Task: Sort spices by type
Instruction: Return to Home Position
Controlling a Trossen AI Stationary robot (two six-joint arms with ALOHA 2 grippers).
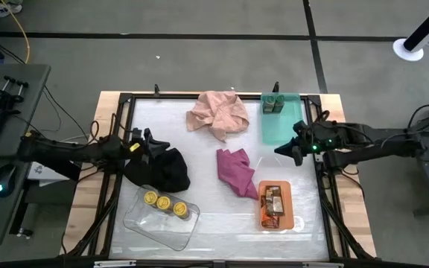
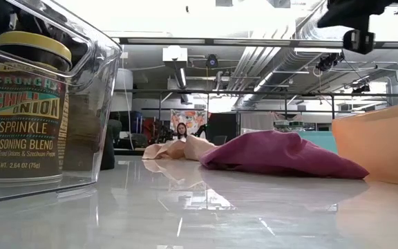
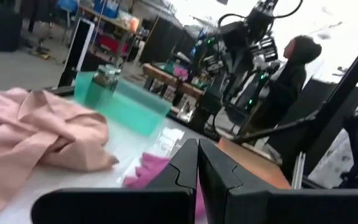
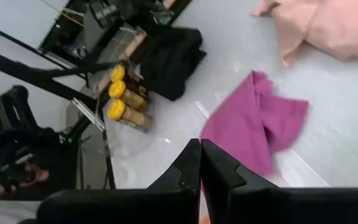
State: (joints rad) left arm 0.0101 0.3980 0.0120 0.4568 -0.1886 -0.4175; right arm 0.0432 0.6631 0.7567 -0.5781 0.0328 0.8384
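Yellow jars (image 1: 164, 202), green jars (image 1: 274, 103) and packets (image 1: 274, 201) are all sorted, so only the arms are to be taken home. The left gripper (image 3: 198, 144) is held over the black cloth (image 1: 166, 170), fingers pressed together on nothing. The right gripper (image 4: 201, 144) is held by the near end of the teal tray (image 1: 283, 132), fingers together too. Each arm should be lifted first, then pulled back slowly, so nothing is bumped. Three yellow jars are stood in the clear tray (image 1: 141, 222), near left. Two green jars are stood in the teal tray, far right. The packets are laid in the orange tray (image 1: 264, 221), near right.
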